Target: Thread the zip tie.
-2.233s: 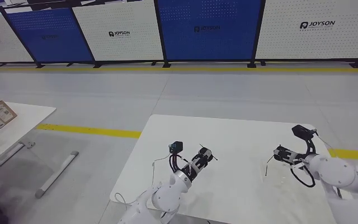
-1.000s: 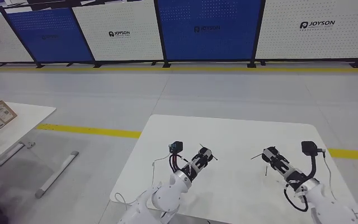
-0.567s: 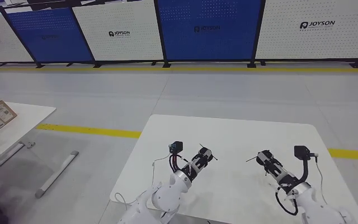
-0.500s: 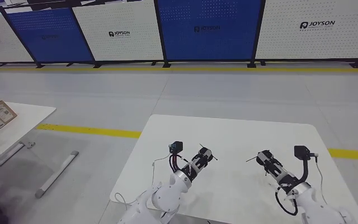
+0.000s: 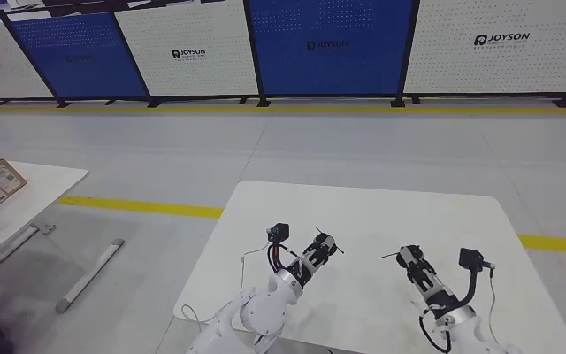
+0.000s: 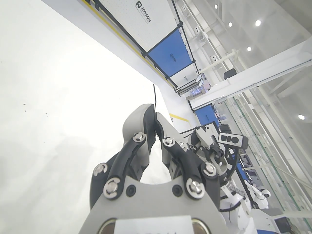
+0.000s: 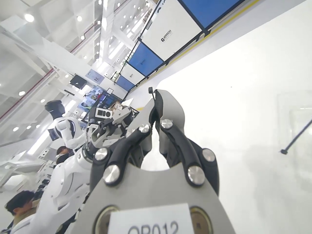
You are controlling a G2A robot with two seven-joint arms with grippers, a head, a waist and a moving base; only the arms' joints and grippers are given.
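My left gripper [image 5: 327, 242] hovers over the middle of the white table [image 5: 371, 208], shut on a thin black zip tie. The tie's tail [image 6: 154, 93] sticks out past the left gripper [image 6: 154, 113] fingertips. To its right, my right gripper [image 5: 403, 255] is shut on another black zip tie end [image 5: 386, 257] that points toward the left gripper. The small square head [image 7: 150, 90] of that end shows just beyond the right gripper [image 7: 156, 98] tips. A gap of bare table separates the two grippers.
A loose black zip tie [image 7: 296, 138] lies on the table beside the right gripper, near a faint clear sheet [image 7: 292, 108]. Another white table [image 5: 35, 190] stands off to the left across the floor. Blue and white panels [image 5: 327, 44] line the far side.
The right arm has swung in from the table's right edge toward the left gripper, carrying its zip tie end. The left arm has stayed still.
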